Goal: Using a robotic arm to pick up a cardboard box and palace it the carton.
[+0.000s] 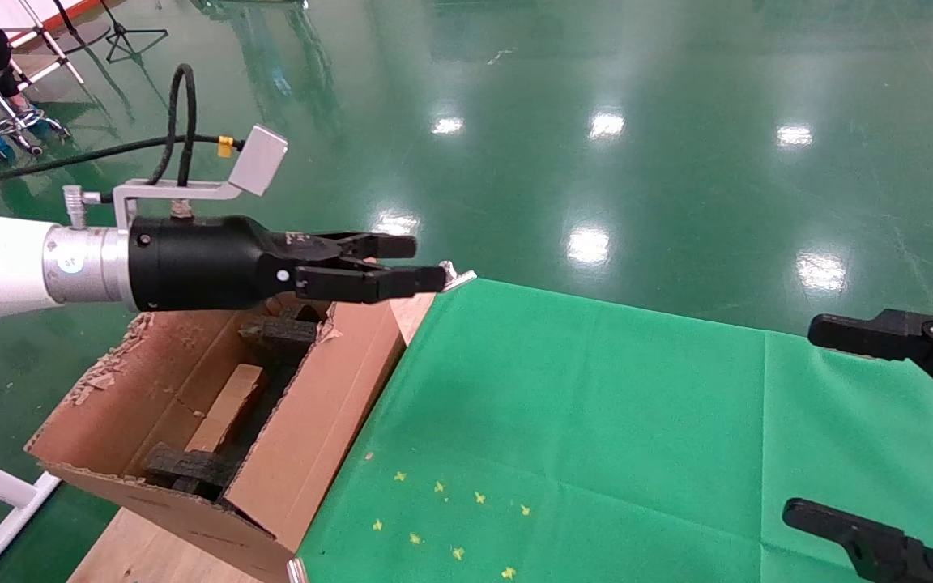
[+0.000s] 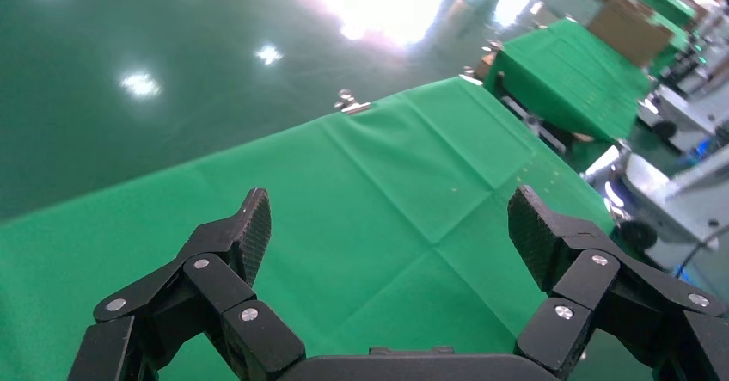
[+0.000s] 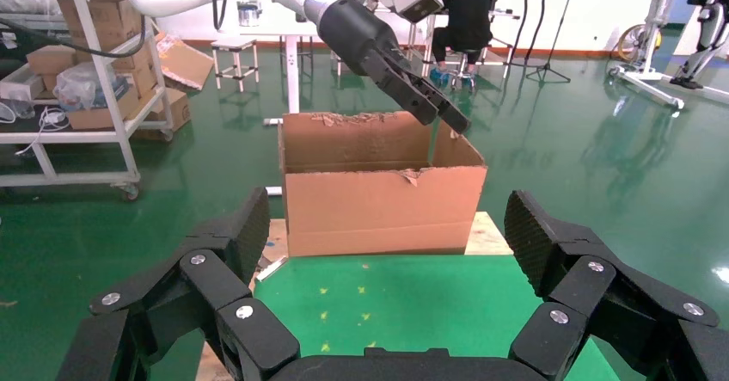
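The carton [image 1: 317, 429] stands at the left end of the green table, flaps up, edges ragged. The small brown cardboard box [image 1: 226, 409] lies inside it between black foam blocks [image 1: 276, 336]. The robotic arm is my left one. Its gripper [image 1: 430, 262] hovers above the carton's far right corner, pointing out over the table, open and empty. In the left wrist view [image 2: 389, 200] only green cloth lies between its fingers. In the right wrist view it [image 3: 451, 119] hangs over the carton [image 3: 378, 196]. My right gripper [image 1: 798, 421] is open and empty at the table's right side.
A green cloth [image 1: 596, 421] with small yellow marks [image 1: 442, 518] covers the table. The carton rests on a wooden board [image 1: 142, 551]. A metal clip [image 1: 457, 277] holds the cloth's far corner. A person [image 3: 464, 11] and shelving [image 3: 86, 71] are beyond the carton.
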`<control>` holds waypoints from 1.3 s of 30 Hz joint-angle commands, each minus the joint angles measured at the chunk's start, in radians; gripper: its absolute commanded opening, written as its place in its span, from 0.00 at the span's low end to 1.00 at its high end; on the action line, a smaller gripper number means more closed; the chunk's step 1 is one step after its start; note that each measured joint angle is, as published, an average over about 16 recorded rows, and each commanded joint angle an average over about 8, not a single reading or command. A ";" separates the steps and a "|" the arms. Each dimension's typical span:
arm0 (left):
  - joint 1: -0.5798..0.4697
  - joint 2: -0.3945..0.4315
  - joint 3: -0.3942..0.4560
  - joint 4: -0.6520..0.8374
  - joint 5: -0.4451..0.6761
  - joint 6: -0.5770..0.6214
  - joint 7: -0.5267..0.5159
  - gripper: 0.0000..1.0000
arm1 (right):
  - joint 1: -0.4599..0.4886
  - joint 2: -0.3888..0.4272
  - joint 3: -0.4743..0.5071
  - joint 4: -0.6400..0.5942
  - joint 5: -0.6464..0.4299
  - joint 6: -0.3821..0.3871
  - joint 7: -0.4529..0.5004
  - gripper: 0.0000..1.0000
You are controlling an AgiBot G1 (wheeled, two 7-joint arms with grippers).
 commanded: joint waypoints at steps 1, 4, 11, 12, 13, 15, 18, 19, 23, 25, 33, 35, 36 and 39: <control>0.026 -0.001 -0.017 -0.038 -0.017 -0.002 0.022 1.00 | 0.000 0.000 0.000 0.000 0.000 0.000 0.000 1.00; 0.067 -0.004 -0.043 -0.095 -0.044 -0.005 0.057 1.00 | 0.000 0.000 0.000 0.000 0.000 0.000 0.000 1.00; 0.160 -0.009 -0.104 -0.229 -0.105 -0.012 0.136 1.00 | 0.000 0.000 0.000 0.000 0.000 0.000 0.000 1.00; 0.173 -0.009 -0.113 -0.247 -0.114 -0.013 0.147 1.00 | 0.000 0.000 0.000 0.000 0.000 0.000 0.000 1.00; 0.187 -0.010 -0.122 -0.267 -0.122 -0.014 0.158 1.00 | 0.000 0.000 0.000 0.000 0.000 0.000 0.000 1.00; 0.213 -0.011 -0.138 -0.304 -0.139 -0.016 0.180 1.00 | 0.000 0.000 0.000 0.000 0.000 0.000 0.000 1.00; 0.252 -0.013 -0.164 -0.360 -0.165 -0.019 0.213 1.00 | 0.000 0.000 0.000 0.000 0.000 0.000 0.000 1.00; 0.265 -0.014 -0.173 -0.378 -0.174 -0.020 0.224 1.00 | 0.000 0.000 0.000 0.000 0.000 0.000 0.000 1.00; 0.318 -0.017 -0.207 -0.454 -0.208 -0.024 0.269 1.00 | 0.000 0.000 0.000 0.000 0.000 0.000 0.000 1.00; 0.344 -0.018 -0.224 -0.491 -0.225 -0.026 0.291 1.00 | 0.000 0.000 0.000 0.000 0.000 0.000 0.000 1.00; 0.427 -0.022 -0.278 -0.611 -0.281 -0.032 0.359 1.00 | 0.000 0.000 0.000 0.000 0.000 0.000 0.000 1.00; 0.436 -0.023 -0.284 -0.623 -0.287 -0.033 0.364 1.00 | 0.000 0.000 0.000 0.000 0.000 0.000 0.000 1.00; 0.439 -0.023 -0.286 -0.627 -0.289 -0.033 0.366 1.00 | 0.000 0.000 0.000 0.000 0.000 0.000 0.000 1.00; 0.442 -0.023 -0.288 -0.630 -0.292 -0.034 0.366 1.00 | 0.000 0.000 0.000 0.000 0.001 0.001 0.000 1.00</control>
